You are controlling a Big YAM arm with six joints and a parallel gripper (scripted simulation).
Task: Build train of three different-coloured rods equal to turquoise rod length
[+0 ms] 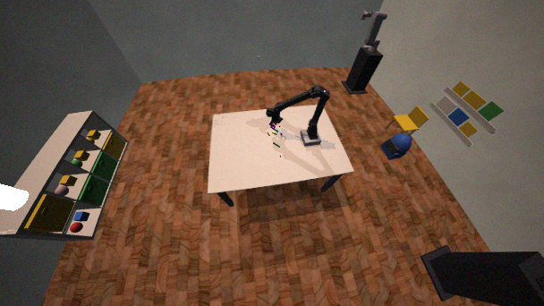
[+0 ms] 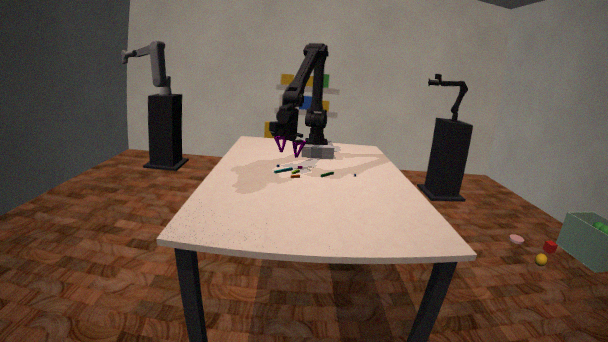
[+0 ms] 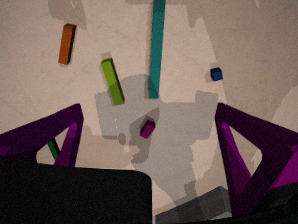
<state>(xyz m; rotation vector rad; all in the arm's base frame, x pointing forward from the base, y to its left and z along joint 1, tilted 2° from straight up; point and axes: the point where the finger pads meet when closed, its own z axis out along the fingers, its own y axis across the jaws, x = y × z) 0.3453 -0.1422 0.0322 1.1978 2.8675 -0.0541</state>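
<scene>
In the wrist view the turquoise rod lies lengthwise ahead of me. A lime rod lies to its left and an orange rod further left. A small blue rod lies to the right of the turquoise rod. A short magenta rod lies on the table below the gap between my fingers. The end of a green rod shows behind my left finger. My gripper is open and empty, and it hangs above the rods. In the exterior view I see the turquoise rod, the orange rod and the green rod.
The rods lie on a white table near the arm's grey base. Two other arms stand on black pedestals off the table. A shelf stands by the left wall.
</scene>
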